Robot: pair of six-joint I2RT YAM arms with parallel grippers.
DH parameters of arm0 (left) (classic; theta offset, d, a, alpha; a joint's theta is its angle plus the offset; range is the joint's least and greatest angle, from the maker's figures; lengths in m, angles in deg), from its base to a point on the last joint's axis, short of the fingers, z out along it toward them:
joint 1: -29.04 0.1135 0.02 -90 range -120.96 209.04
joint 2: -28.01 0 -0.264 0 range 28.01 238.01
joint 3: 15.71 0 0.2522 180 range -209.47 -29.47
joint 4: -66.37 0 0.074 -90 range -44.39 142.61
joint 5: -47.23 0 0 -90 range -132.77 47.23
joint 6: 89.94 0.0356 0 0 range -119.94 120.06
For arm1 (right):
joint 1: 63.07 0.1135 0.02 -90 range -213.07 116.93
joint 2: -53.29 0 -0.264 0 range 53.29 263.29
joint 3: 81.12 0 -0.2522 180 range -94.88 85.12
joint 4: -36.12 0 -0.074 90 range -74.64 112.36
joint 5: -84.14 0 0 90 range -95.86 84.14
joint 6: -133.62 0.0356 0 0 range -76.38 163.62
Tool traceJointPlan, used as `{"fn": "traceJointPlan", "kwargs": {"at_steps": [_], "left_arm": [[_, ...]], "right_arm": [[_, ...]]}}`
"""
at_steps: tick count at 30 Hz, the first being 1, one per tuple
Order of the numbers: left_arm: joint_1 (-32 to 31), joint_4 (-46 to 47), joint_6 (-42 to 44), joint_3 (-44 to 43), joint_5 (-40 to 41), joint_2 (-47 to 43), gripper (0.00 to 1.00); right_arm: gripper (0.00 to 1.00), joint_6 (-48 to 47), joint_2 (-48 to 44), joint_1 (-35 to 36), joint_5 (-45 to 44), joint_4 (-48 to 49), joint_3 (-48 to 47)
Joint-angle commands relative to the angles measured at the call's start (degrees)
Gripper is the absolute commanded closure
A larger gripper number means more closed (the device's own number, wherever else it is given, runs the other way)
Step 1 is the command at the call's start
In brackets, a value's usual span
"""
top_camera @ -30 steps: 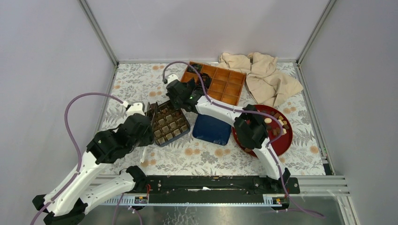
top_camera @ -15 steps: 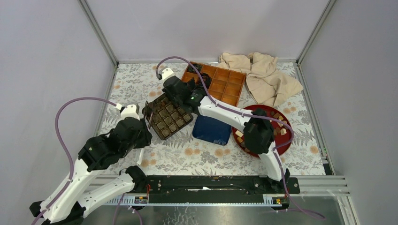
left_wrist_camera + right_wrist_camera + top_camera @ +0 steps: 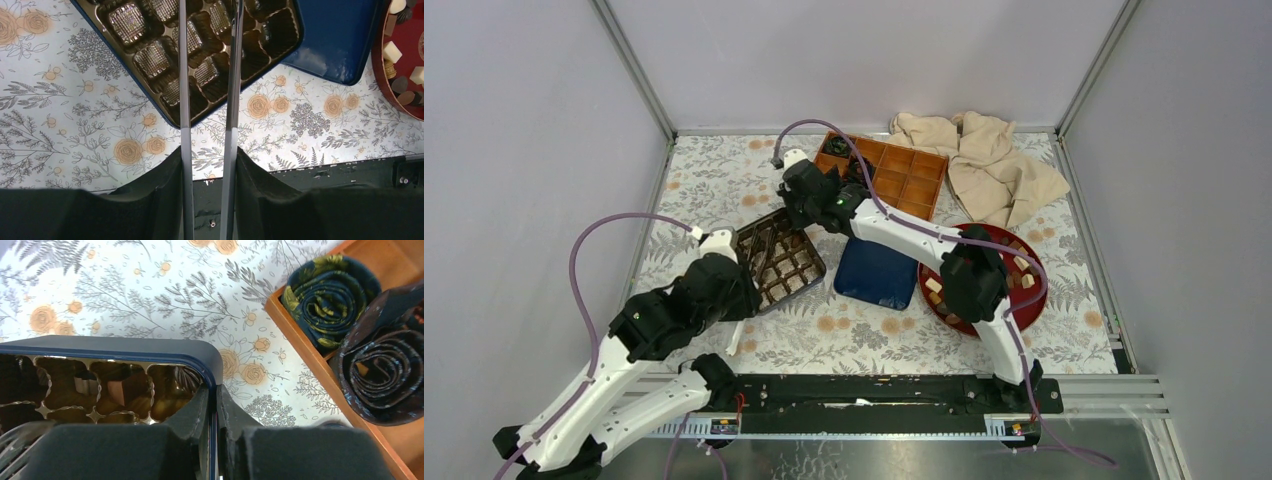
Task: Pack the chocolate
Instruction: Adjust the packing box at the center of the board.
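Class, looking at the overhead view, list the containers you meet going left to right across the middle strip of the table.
chocolate box → blue lid → red plate

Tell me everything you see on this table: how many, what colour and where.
dark blue chocolate box with gold moulded tray: one, left of centre
dark blue flat lid: one, centre
round red plate: one, right
chocolate: many, brown and cream, on the plate; a couple in the box
orange wooden compartment box: one, far centre
rolled patterned ties: two, dark, in the wooden box
crumpled beige cloth: one, far right
floral tablecloth: one, pale
left gripper: shut on metal tongs, over the box
right gripper: shut on the box's wall
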Motion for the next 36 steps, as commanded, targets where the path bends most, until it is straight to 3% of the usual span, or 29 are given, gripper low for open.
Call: {"fn": "traceJointPlan", "kwargs": {"at_steps": [1,8,18,23,36], "left_arm": [[0.4,5.9,-0.4,0.4,-0.7,0.4,1.00],[0.4,6.4,-1.1,0.3,-1.4,4.5,1.00],[0.4,4.0,-1.4,-2.4,0.1,4.8,1.00],[0.4,2.8,-1.0,-8.0,1.5,2.5,1.00],[0.3,3.2,0.2,-13.2,3.6,-1.0,1.00]], "right_arm": [[0.98,6.6,3.2,-3.0,7.5,2.5,-2.6],[0.94,6.9,6.6,-3.2,8.6,2.4,-1.6],[0.96,6.0,3.3,-4.8,10.1,1.8,-2.2],[0.98,-0.3,-1.1,-4.8,3.6,0.1,-6.4],[0.99,-16.0,-14.8,-1.8,-9.2,8.4,2.8]]}}
